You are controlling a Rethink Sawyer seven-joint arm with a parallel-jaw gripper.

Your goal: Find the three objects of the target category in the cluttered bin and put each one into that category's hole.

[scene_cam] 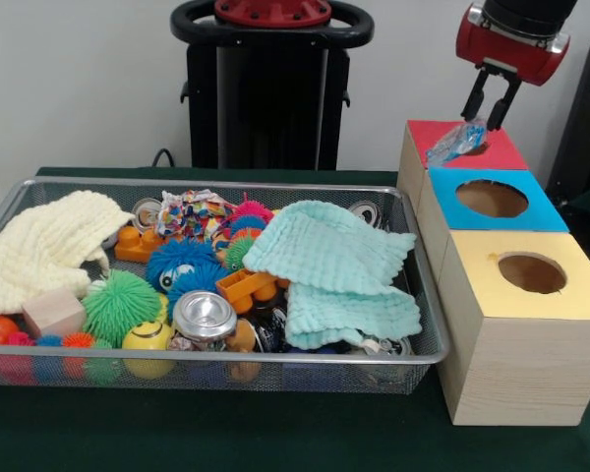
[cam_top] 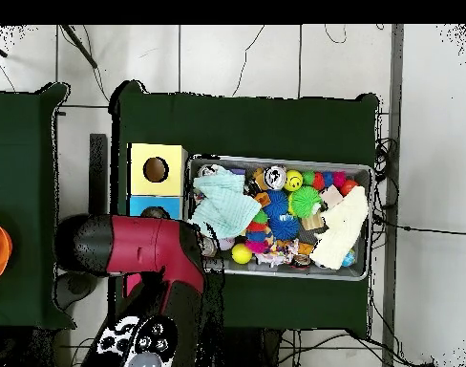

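The silver wire-mesh bin (scene_cam: 425,295) lies on the green table, full of toys and cloths; it also shows in the overhead view (cam_top: 275,160). One clear, wrinkly plastic wad with blue patches (scene_cam: 457,141) lies on the red box top (scene_cam: 501,152) at its hole, right of the bin. My gripper (scene_cam: 483,119) hangs just above the wad, fingers spread, tips at the wad's upper edge. No other such wad shows in the bin. In the overhead view my red arm (cam_top: 146,247) covers the gripper and the red box.
A blue-topped box (scene_cam: 492,200) and a yellow-topped box (scene_cam: 531,273), each with a round hole, stand in front of the red one. In the bin lie a mint cloth (scene_cam: 329,251), a cream cloth (scene_cam: 39,246), a silver can (scene_cam: 204,317) and spiky balls (scene_cam: 121,305).
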